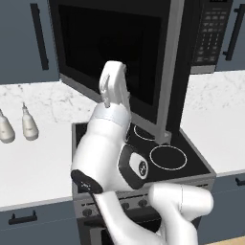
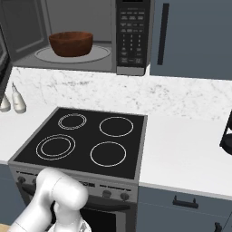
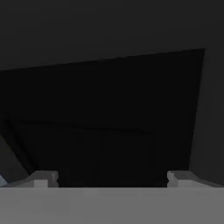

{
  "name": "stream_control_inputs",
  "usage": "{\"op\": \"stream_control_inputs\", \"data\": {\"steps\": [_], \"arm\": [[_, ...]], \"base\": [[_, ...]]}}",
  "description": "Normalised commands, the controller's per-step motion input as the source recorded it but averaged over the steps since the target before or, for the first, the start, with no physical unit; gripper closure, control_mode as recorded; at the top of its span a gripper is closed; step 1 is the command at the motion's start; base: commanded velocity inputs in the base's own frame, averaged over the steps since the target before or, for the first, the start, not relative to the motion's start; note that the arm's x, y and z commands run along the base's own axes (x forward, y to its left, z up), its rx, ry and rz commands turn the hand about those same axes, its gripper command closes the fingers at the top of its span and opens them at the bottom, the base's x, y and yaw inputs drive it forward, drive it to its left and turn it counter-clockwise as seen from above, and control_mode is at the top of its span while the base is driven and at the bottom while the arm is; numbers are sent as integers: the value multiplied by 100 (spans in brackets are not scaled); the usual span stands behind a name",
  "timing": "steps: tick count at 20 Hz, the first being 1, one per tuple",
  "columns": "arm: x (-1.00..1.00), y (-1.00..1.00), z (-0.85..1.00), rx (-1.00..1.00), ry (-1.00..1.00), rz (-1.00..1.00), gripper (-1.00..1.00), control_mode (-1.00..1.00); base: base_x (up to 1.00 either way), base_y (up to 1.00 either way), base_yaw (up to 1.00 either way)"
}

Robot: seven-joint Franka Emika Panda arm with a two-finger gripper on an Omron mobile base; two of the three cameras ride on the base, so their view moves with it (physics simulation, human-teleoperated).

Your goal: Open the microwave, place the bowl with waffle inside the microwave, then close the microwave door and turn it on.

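The bowl (image 2: 71,43) already sits inside the microwave (image 2: 81,59) on the pale round turntable (image 2: 102,54), so the step in hand is, by my reading, closing up. Whether the waffle lies in the bowl cannot be made out from here. The microwave door (image 1: 115,62) stands swung out over the stove (image 1: 167,158), its dark glass facing the arm, with its grey steel edge toward the keypad panel (image 2: 132,34). The gripper (image 3: 112,178) is spread to its widest and holds nothing; in the hand view its two tips point straight at dark glass, close up, though contact cannot be judged. The next move likely calls for a steady push on the door's face, swinging it shut, followed by a press on the keypad. Two small bottles (image 1: 19,125) stand on the marbled surface (image 1: 38,158) left of the stove.
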Motion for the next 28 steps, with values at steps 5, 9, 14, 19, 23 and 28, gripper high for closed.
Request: {"op": "stream_control_inputs", "data": {"steps": [5,9,14,19,23,28], "arm": [[64,-77,1,37,-6,0,-100,-100],[100,-39,0,27,0,1,-100,-100],[100,-19,7,14,12,2,-100,-100],[85,-3,1,2,16,3,-100,-100],[88,-1,-2,0,6,6,-100,-100],[98,-4,-5,0,3,7,-100,-100]], "base": [[0,0,0],[0,0,0],[0,0,0],[0,0,0],[0,0,0],[0,0,0]]}}
